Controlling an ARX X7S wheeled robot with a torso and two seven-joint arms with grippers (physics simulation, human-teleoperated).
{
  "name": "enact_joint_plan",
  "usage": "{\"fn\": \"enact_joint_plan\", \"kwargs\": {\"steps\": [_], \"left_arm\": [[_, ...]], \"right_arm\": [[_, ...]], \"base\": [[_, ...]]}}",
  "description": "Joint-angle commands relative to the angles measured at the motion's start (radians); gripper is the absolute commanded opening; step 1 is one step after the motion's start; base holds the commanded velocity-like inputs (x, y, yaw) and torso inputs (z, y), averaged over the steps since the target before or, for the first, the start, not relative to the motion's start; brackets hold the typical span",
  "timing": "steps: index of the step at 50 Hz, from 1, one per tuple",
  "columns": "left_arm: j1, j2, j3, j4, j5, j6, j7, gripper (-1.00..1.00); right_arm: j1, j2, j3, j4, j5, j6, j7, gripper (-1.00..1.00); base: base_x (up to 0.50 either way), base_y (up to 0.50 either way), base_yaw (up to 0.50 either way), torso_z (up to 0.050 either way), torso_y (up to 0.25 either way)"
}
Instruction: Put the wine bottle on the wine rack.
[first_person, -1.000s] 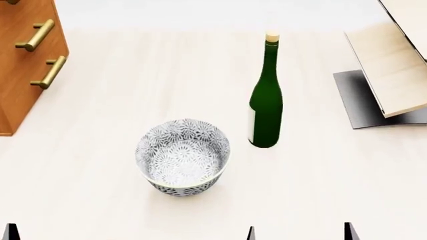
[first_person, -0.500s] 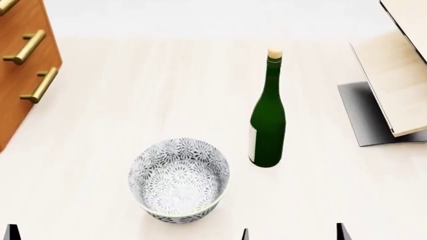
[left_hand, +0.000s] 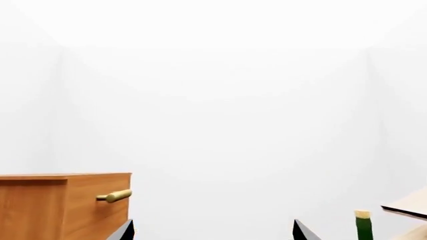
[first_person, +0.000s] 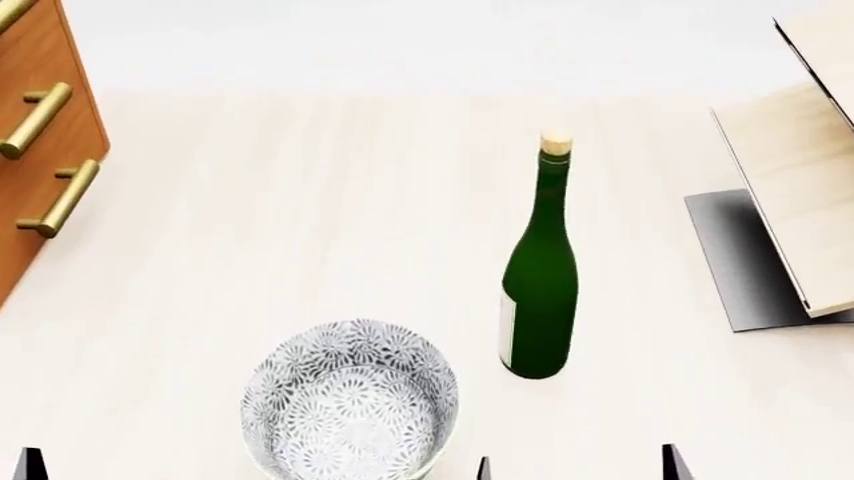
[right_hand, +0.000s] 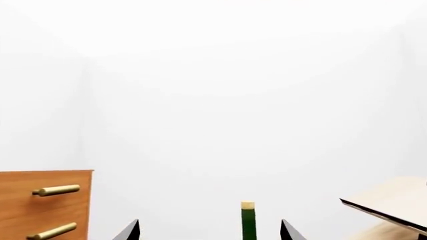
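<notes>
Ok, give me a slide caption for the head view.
Upright wine bottle stands ungrasped beside a patterned bowl, the wine rack waiting at the right.

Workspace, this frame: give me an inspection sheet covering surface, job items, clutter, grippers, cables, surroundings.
Surface: pale wood table, bare between items.
Job's things: wine bottle upright, corked, untouched; wine rack at the right edge, apart from the bottle, nothing on it.
Clutter: patterned bowl near the front, left of the bottle, not touching it.
Grippers: left gripper and right gripper show only dark tips of their fingers, spread apart, holding nothing.
Cables: nothing seen.
Surroundings: brown cabinet with brass handles at far left; plain white background.
</notes>
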Motion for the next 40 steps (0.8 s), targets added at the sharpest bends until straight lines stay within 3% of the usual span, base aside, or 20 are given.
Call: {"fn": "enact_joint_plan", "kwargs": {"steps": [1,40], "left_arm": [[-0.001,-0.007,0.006,0.0,0.001,-0.003,-0.008,1.0],[-0.011,-0.029,0.025,0.001,0.004,-0.013,-0.03,1.0]], "right_arm": [[0.002,0.008,-0.006,0.002,0.008,0.004,0.006,1.0],[0.013,0.029,-0.025,0.008,0.01,0.009,0.027,1.0]], "base": [[0.17,0.0,0.0,0.0,0.0],[0.17,0.0,0.0,0.0,0.0]]}}
